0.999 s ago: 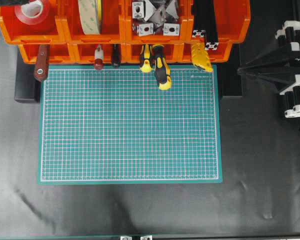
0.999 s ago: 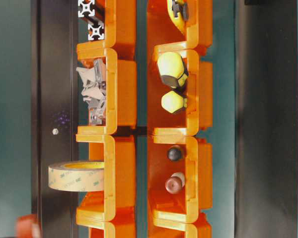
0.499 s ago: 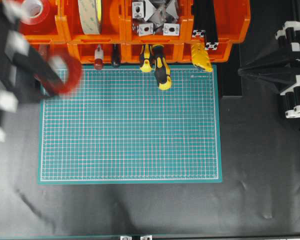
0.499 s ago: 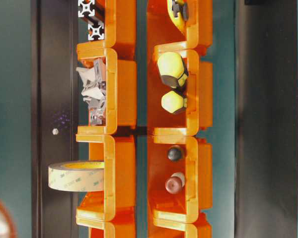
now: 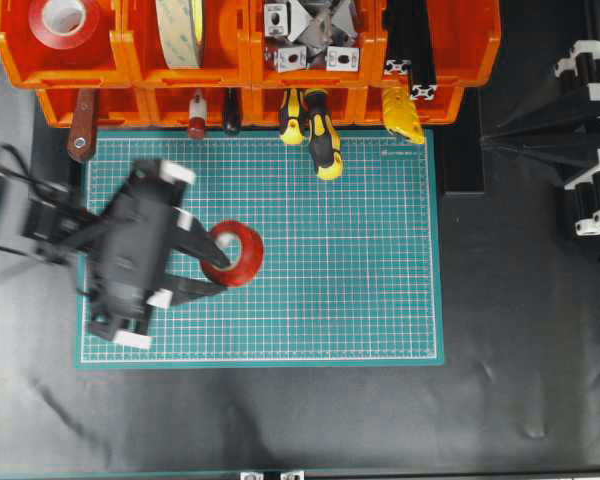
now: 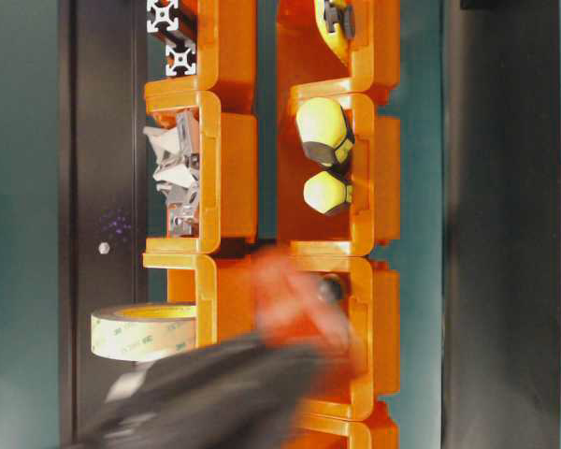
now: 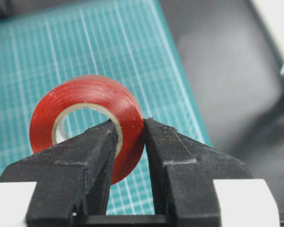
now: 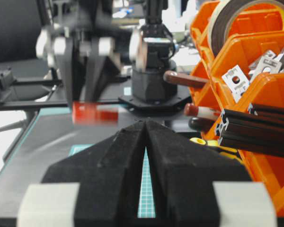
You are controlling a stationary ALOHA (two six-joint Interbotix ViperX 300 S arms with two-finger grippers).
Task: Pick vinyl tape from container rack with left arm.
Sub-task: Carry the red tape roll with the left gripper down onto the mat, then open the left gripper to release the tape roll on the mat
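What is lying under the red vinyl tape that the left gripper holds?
Under the vinyl tape held by the left gripper lies the green cutting mat; the spot directly beneath is covered.

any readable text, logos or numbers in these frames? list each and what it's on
"3M": printed, repeated, on the side of the cream-yellow tape roll in the container rack, seen in the table-level view.
Cutting mat: small print along its top edge, too small to read.
Vinyl tape held in the left gripper: no print visible.
Nothing else legible.
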